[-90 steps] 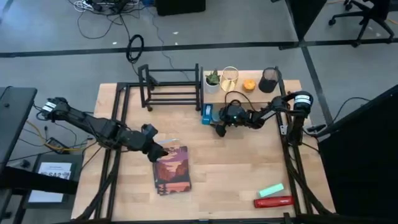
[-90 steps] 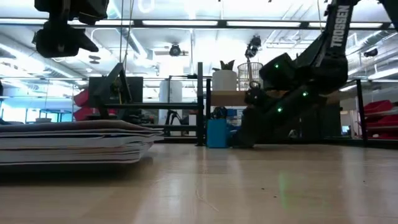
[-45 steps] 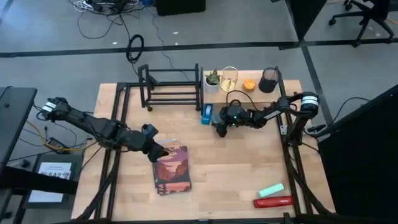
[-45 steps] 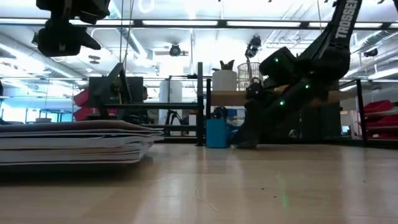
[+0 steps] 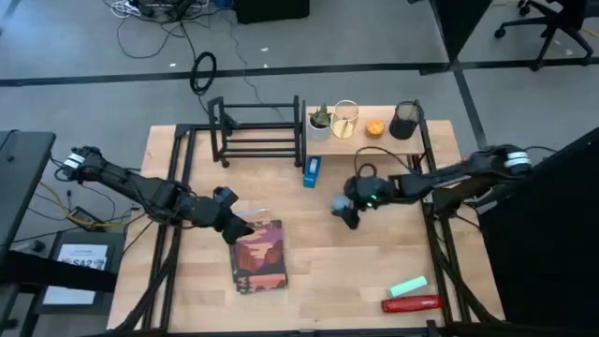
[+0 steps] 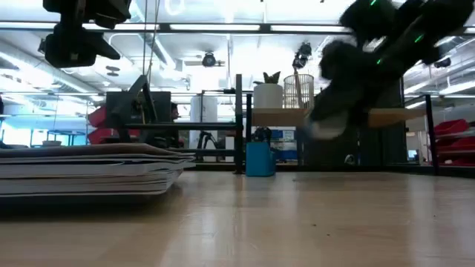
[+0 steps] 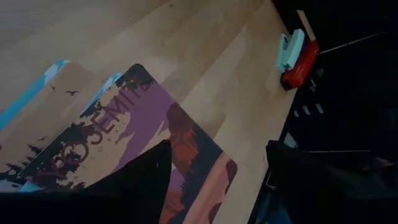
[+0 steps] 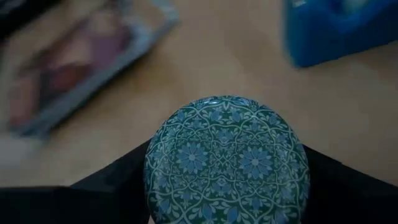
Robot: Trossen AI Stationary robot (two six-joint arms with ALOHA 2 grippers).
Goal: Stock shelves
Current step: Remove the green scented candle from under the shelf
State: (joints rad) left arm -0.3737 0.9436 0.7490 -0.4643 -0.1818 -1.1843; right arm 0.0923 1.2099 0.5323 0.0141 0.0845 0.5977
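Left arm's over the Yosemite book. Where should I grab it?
The Yosemite book lies flat on other books, so grip across its thin edge, not the cover. Probably the corner under the open left gripper: come in low from the left, one finger slid beneath. Right gripper holds a round tin.
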